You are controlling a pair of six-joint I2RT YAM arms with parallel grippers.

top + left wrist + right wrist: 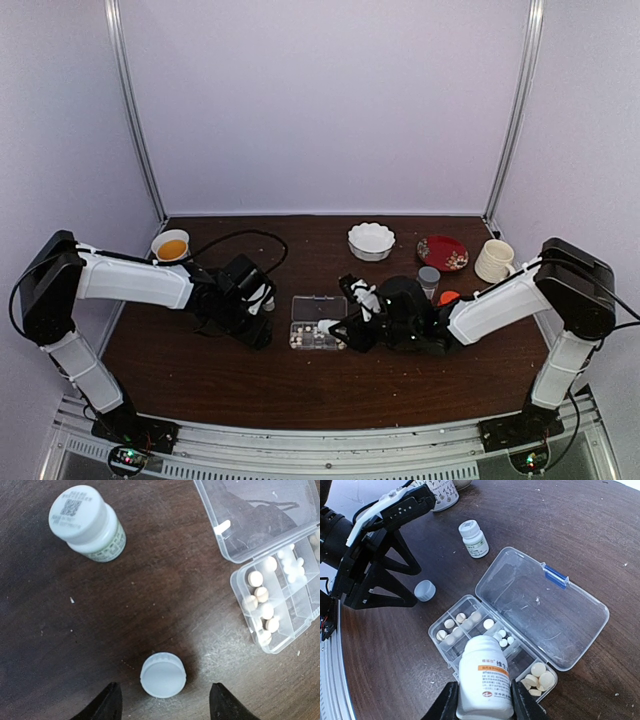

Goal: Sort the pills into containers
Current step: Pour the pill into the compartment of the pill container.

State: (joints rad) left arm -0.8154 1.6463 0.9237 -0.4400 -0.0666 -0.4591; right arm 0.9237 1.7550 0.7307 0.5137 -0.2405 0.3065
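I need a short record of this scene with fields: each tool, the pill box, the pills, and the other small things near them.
left tool: open, one finger on each side of the loose pale grey round cap, not touching it
right tool: shut on the white plastic bottle with orange label, held above the box
box: clear plastic rectangular organizer box, lid open flat
pills: small round whitish tablets in several compartments
other: small white capped bottle with green label, upright, apart from the box
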